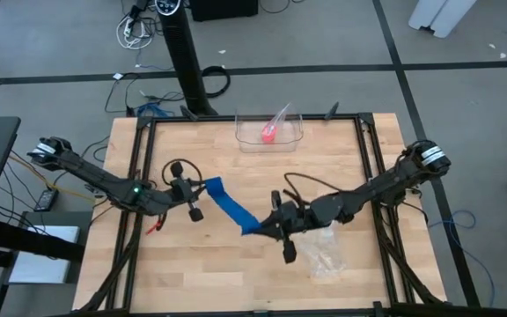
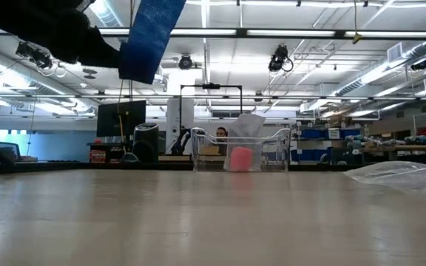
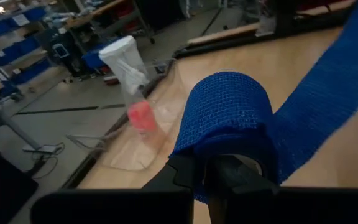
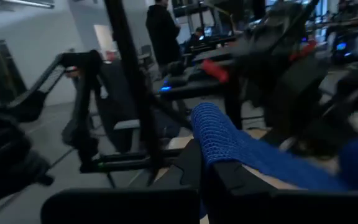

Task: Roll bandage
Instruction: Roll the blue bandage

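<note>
High view: the blue bandage point(image 1: 232, 209) runs as a slanted strip across the middle of the frame, from the left claw point(image 1: 195, 200) down to the right claw point(image 1: 275, 227). Both ends are held, so the strip hangs above the wooden tabletop point(image 1: 209, 273). The left claw is shut on the upper left end, where the bandage is wound into a small roll. In the left wrist view that roll point(image 3: 229, 127) sits right on top of the dark fingers point(image 3: 188, 177). The right claw is shut tight on the lower right end. A clear box point(image 1: 269, 132) with a pink roll point(image 1: 268, 134) sits at the top middle. A clear plastic bag point(image 1: 326, 254) lies just below the right claw.
</note>
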`<action>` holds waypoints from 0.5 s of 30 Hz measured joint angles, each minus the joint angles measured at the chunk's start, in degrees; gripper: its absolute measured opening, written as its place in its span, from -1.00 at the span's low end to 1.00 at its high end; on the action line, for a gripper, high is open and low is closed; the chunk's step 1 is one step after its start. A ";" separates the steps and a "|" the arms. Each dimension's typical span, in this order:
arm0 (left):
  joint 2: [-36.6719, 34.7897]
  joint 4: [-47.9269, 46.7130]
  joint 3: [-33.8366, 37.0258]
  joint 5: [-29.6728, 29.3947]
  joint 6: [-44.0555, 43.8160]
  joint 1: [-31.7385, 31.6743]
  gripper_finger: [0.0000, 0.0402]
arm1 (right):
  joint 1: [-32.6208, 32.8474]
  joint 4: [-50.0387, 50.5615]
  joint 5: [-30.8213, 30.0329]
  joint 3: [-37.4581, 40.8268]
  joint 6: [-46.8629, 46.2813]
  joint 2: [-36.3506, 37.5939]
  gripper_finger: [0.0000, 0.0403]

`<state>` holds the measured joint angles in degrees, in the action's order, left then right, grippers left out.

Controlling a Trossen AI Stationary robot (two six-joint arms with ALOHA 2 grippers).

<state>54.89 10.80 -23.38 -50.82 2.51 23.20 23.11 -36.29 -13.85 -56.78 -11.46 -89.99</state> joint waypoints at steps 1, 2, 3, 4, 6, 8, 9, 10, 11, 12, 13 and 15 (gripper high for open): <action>1.21 0.29 0.00 0.69 -0.24 0.00 -0.91 | -0.63 0.93 -0.02 -0.86 0.52 0.29 -1.00; 2.44 0.53 0.00 1.06 -0.45 0.02 -0.91 | -1.21 1.76 -0.02 -1.81 1.22 0.53 -1.00; 3.75 1.12 0.00 1.38 -0.60 0.02 -0.91 | -1.84 2.20 -0.04 -2.87 2.04 0.69 -1.00; 4.99 2.17 0.00 1.89 -0.66 0.02 -0.91 | -2.44 3.09 -0.04 -4.18 2.69 0.82 -1.00; 7.48 5.09 0.00 3.38 -0.55 0.02 -0.91 | -3.82 5.26 -0.04 -6.92 3.94 0.93 -1.00; 9.88 8.36 0.00 5.55 0.45 0.06 -0.91 | -5.30 8.16 -0.50 -9.72 5.11 0.93 -1.00; 11.02 9.87 -0.02 6.07 1.49 0.16 -0.91 | -6.03 9.57 -1.08 -11.09 5.65 0.93 -1.00; 12.02 11.34 -0.02 6.51 2.29 0.27 -0.91 | -6.79 10.57 -1.70 -12.49 6.20 0.93 -1.00; 12.88 12.72 -0.05 6.60 3.05 0.45 -0.91 | -7.58 11.08 -2.11 -13.54 6.81 0.93 -1.00; 13.60 13.65 -0.11 6.61 3.45 0.56 -0.91 | -8.30 11.59 -2.45 -14.55 7.08 0.93 -1.00; 14.39 13.89 -0.39 6.64 3.54 0.60 -0.91 | -9.07 11.90 -2.62 -15.35 7.15 0.93 -1.00; 15.73 13.89 -1.23 7.34 3.69 0.64 -0.91 | -10.55 12.28 -2.72 -16.71 7.21 0.91 -1.00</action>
<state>70.63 24.69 -24.61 -43.48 6.20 23.84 12.56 -24.01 -16.56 -73.49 -4.25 -89.08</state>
